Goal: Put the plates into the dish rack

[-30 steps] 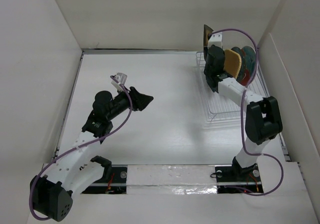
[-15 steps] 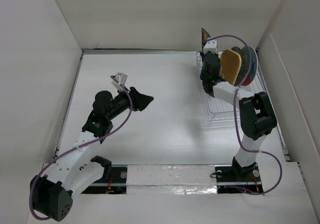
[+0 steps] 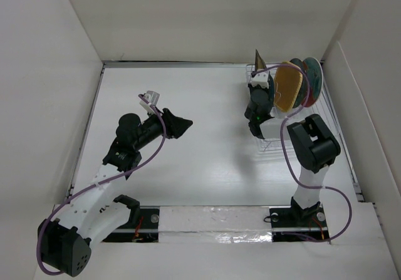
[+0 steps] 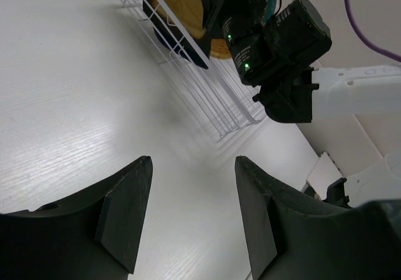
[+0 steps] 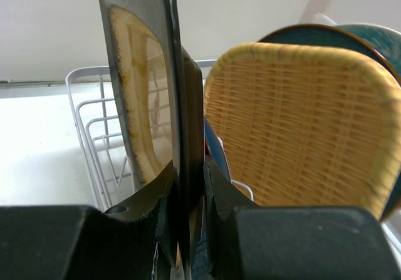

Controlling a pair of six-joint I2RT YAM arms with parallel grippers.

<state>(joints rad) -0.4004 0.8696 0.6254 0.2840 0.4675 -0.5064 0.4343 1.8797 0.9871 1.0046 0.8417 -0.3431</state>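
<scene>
Square plate [image 5: 150, 98]: upright on its edge, clamped between the right fingers [image 5: 150, 192], probably so it can slide between prongs.
Rack [image 5: 88, 123]: just under these fingers; the tan plate [image 5: 301, 129] stands at their right.
Left fingers [image 4: 125, 211]: apart, empty, far away over the surface [image 4: 75, 92].

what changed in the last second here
The right gripper, shut on the black-rimmed square plate, drew back and down, lowering it toward the dish rack beside the tan woven plate. The left gripper stayed open and still; the racked plates kept their places.
</scene>
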